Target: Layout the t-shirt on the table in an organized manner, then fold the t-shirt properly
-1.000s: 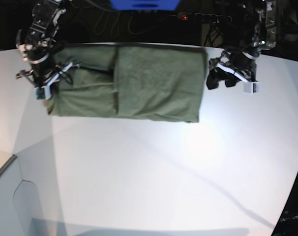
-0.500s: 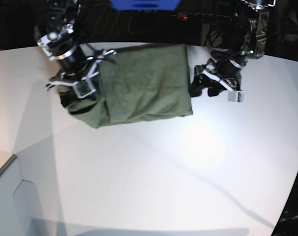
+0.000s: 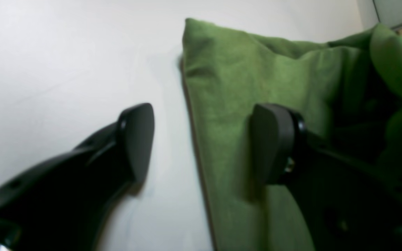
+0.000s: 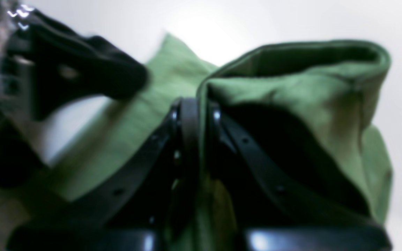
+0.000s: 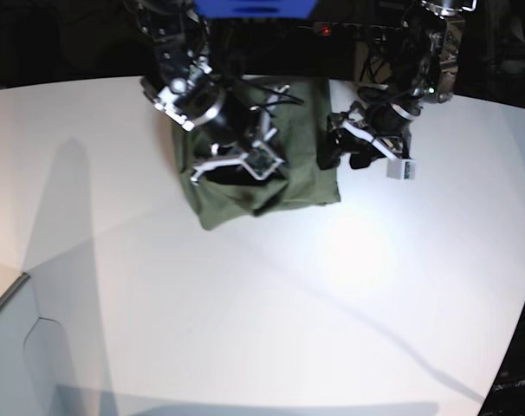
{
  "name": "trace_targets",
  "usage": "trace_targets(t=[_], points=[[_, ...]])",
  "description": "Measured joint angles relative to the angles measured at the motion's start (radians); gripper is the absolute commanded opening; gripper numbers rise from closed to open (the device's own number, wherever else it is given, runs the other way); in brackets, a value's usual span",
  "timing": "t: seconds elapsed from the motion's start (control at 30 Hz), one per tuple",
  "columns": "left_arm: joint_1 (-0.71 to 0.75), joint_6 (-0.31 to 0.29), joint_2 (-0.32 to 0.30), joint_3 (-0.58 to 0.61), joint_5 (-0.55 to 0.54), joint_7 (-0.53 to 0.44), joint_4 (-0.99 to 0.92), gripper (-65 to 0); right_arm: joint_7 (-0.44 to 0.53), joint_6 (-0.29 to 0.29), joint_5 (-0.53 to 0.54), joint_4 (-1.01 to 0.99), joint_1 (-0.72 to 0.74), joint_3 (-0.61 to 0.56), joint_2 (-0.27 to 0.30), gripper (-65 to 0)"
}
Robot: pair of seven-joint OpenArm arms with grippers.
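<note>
The olive green t-shirt [image 5: 307, 160] lies folded in a thick bundle at the far middle of the white table [image 5: 245, 303]. My right gripper [image 5: 243, 160] is shut on a fold of the shirt [image 4: 291, 90] and holds it lifted over the rest of the cloth; its fingers [image 4: 187, 118] are pressed together on the fabric edge. My left gripper [image 5: 336, 147] is open at the shirt's right edge. In the left wrist view one finger [image 3: 136, 139] is over bare table [image 3: 65, 52] and the other is over the shirt [image 3: 222, 87], with the hem between them.
A blue object [image 5: 254, 7], a power strip with a red light [image 5: 326, 30] and cables sit in the dark behind the table's curved far edge. A grey panel [image 5: 11, 347] stands at the near left corner.
My right gripper has carried the shirt's left end to the right, over the rest, so the shirt is now a narrower bundle. My left gripper has shifted left to the shirt's right edge.
</note>
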Motion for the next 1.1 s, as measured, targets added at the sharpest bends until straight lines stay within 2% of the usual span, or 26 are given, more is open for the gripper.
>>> trace_targets(t=[0.23, 0.4, 0.53, 0.77, 0.9, 1.1], points=[[0.003, -0.003, -0.008, -0.002, -0.001, 0.002, 0.002, -22.1, -0.005, -0.002, 0.002, -0.143, 0.085, -0.103, 0.001, -65.0], [0.027, -0.003, -0.033, -0.021, 0.003, 0.033, 0.035, -22.1, -0.006, -0.003, 0.001, -0.168, 0.120, -0.109, 0.001, -65.0], [0.102, 0.026, -0.053, -0.136, 0.023, 0.052, 0.106, -22.0, -0.009, -0.002, 0.001, -0.172, 0.124, -0.109, 0.002, -65.0], [0.188, 0.024, -0.050, -0.357, 0.023, 0.051, 0.243, -21.7, 0.001, -0.002, 0.005, -0.196, 0.142, -0.109, 0.002, -65.0], [0.217, 0.024, -0.049, -0.401, 0.024, 0.064, 0.246, -21.7, -0.007, -0.002, 0.005, -0.227, 0.155, -0.109, 0.001, -59.9], [0.214, 0.023, -0.045, -0.412, 0.026, 0.063, 0.239, -21.7, -0.007, -0.003, 0.004, -0.227, 0.158, -0.183, 0.004, -59.1]])
